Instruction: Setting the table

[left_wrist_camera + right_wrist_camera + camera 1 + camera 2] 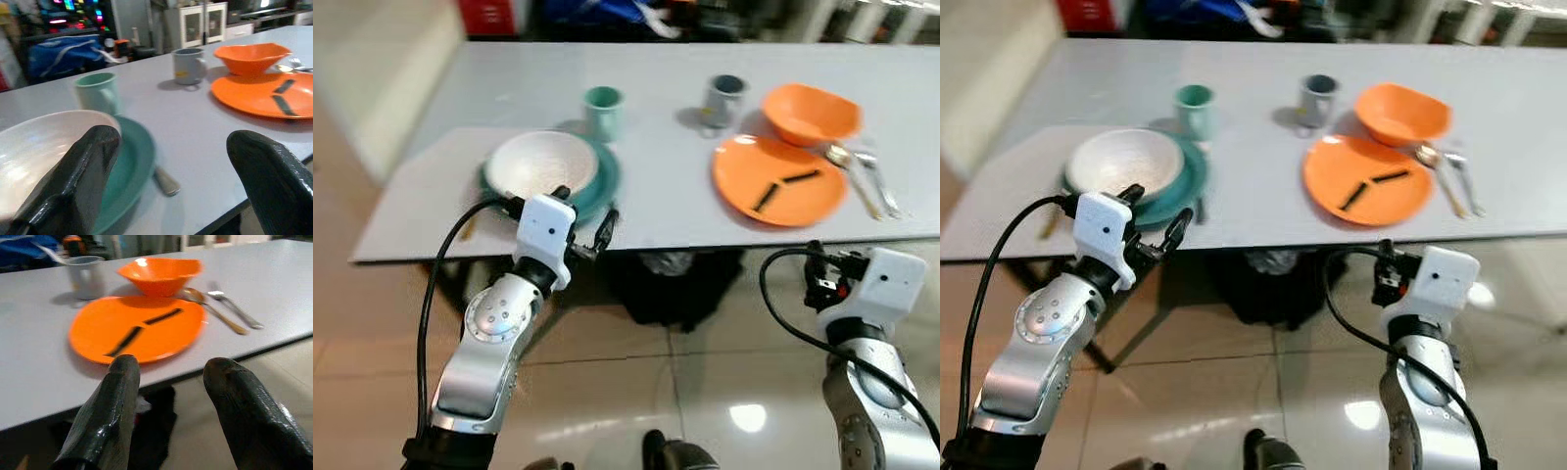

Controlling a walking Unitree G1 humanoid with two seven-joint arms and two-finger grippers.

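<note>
Seemingly nearly done, the grey worktop (656,196) carries a round orange plate (779,179) and white bowl on teal plate (548,166). Both the left gripper (585,217) and right gripper (171,382) hover with fingers released, empty.

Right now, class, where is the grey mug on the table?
In the left eye view the grey mug stands toward the table's far right, just left of the orange bowl and behind the orange plate.

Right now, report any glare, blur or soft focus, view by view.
Eye views: lamp glare on the floor tiles. Left wrist view: left pincer soft, white bowl blurred. Right wrist view: right pincer soft, orange plate slightly blurred.
</note>
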